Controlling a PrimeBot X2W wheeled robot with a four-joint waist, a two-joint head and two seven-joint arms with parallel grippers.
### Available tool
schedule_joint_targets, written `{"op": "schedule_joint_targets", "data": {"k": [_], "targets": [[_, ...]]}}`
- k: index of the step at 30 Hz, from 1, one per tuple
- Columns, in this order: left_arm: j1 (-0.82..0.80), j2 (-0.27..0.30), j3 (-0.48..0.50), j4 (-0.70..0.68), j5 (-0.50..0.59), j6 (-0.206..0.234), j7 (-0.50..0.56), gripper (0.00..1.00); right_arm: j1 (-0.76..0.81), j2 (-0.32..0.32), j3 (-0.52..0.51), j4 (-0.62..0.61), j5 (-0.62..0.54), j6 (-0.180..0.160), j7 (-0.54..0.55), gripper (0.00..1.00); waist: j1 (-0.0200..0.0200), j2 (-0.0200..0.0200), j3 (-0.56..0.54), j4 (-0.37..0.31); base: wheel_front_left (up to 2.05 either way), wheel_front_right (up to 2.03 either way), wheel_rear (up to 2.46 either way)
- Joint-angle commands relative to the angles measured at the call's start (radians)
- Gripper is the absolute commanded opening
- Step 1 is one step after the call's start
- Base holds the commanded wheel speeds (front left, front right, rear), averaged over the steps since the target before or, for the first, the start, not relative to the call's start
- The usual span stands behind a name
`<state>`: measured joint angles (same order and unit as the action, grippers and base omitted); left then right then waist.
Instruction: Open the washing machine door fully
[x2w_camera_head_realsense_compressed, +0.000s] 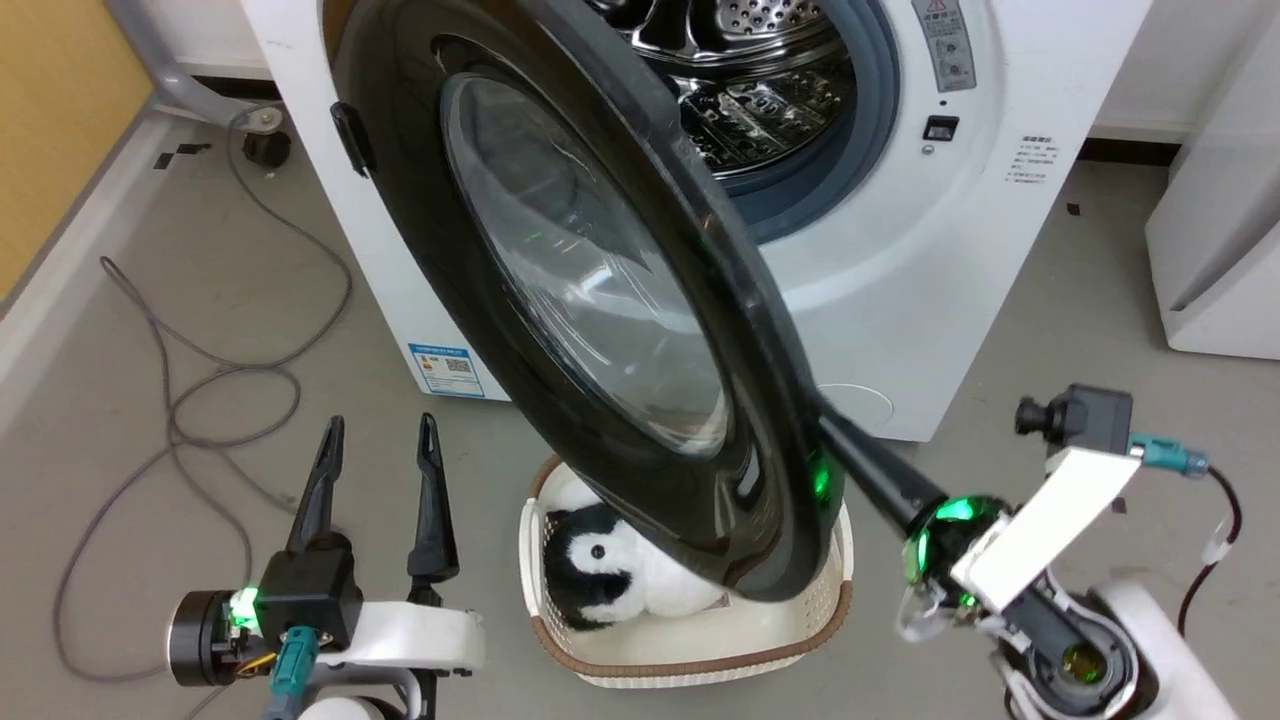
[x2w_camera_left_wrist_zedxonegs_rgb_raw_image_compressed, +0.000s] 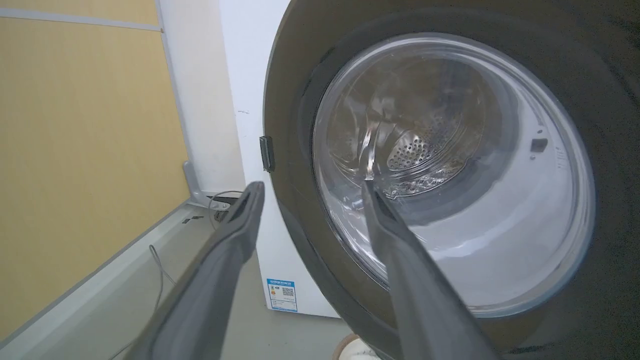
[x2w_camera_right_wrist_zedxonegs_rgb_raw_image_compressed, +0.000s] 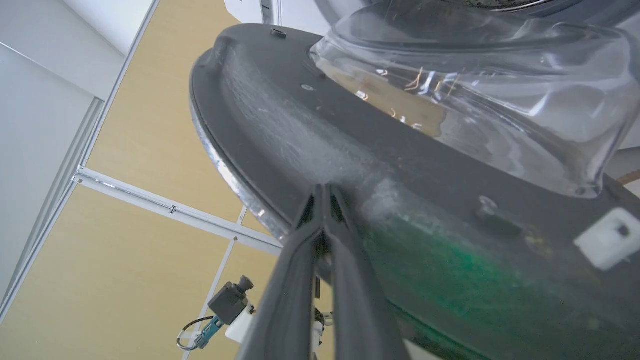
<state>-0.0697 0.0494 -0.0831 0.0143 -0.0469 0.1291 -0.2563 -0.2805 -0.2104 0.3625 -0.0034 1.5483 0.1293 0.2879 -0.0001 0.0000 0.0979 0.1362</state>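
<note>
Nearest, at the lower left, the left gripper (x2w_camera_head_realsense_compressed: 381, 425) hovers over the floor with its jaws spread wide and nothing between them, pointing toward the door but apart from it. At the lower right, the right gripper (x2w_camera_right_wrist_zedxonegs_rgb_raw_image_compressed: 322, 189) has its jaws pressed together, holding nothing, the tips resting against the inner face of the washing machine door (x2w_camera_head_realsense_compressed: 590, 270) close to its free rim. The door stands roughly half open, hinged at the left, its lower edge hanging over a basket (x2w_camera_head_realsense_compressed: 700, 665) with a plush toy (x2w_camera_head_realsense_compressed: 595, 565). Beyond it the drum mouth (x2w_camera_head_realsense_compressed: 780, 90) lies exposed. The swing-open step appears to be in hand; the next move probably calls for pushing that rim leftward around the hinge without slipping off the glossy edge.
</note>
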Motion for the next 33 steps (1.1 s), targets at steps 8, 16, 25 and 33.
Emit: {"op": "schedule_joint_targets", "data": {"k": [8,16,25,33], "targets": [[0.021,0.001,-0.001,0.010,0.007,-0.007,-0.006,1.00,0.081,0.016,0.075,-0.114,-0.006,0.001,0.005,0.00,0.0001,0.0000,-0.010,0.021,0.00,0.00,0.00],[0.027,0.001,-0.002,0.019,0.005,-0.010,-0.006,1.00,0.137,0.025,0.150,-0.180,-0.012,0.001,0.004,0.00,0.0001,0.0000,-0.023,0.038,0.00,0.00,0.00],[0.050,0.001,0.006,0.040,0.010,-0.019,-0.006,1.00,0.159,0.053,0.233,-0.146,-0.017,0.001,-0.005,0.00,0.0001,0.0000,-0.060,0.040,0.00,0.00,0.00],[0.074,0.003,0.022,0.053,0.019,-0.035,-0.006,1.00,0.163,0.048,0.230,-0.145,-0.034,0.001,-0.069,0.00,0.0001,0.0000,-0.087,0.022,0.00,0.00,0.00]]}}
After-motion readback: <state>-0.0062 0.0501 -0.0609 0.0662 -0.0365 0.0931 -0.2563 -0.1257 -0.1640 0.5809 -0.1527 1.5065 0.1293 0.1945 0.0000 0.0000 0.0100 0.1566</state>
